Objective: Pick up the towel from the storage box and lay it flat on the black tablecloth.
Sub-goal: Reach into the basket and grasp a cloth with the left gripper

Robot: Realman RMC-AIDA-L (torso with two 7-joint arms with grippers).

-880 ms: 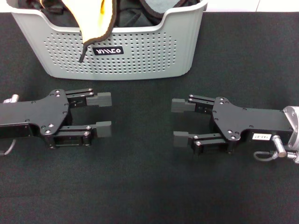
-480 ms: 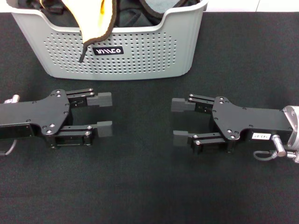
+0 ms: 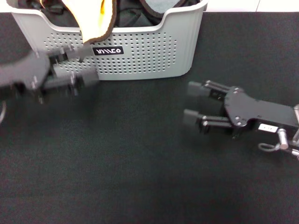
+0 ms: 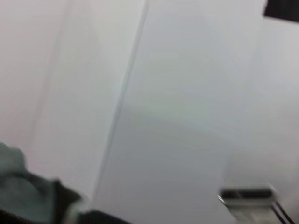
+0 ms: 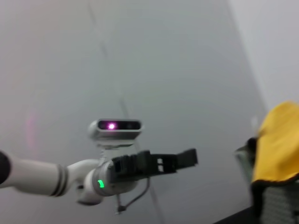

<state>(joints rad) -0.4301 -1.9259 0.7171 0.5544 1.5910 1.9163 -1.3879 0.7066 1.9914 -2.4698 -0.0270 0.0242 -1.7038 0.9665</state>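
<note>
The towel, yellow with black edging, hangs over the front rim of the light grey storage box at the back. It also shows as a yellow fold in the right wrist view. The black tablecloth covers the whole table. My left gripper is open and empty. It is blurred with motion in front of the box's front wall, just below the hanging towel corner. It also shows far off in the right wrist view. My right gripper is open and empty over the cloth, right of centre.
Dark grey-black cloths lie inside the box beside the towel. The box carries a small black label. The left wrist view shows mostly a pale wall and a blurred grey-teal shape at its edge.
My left gripper has swung up and away from the table centre towards the box front, under the towel corner. My right gripper has shifted right and turned slightly. Both stay open.
</note>
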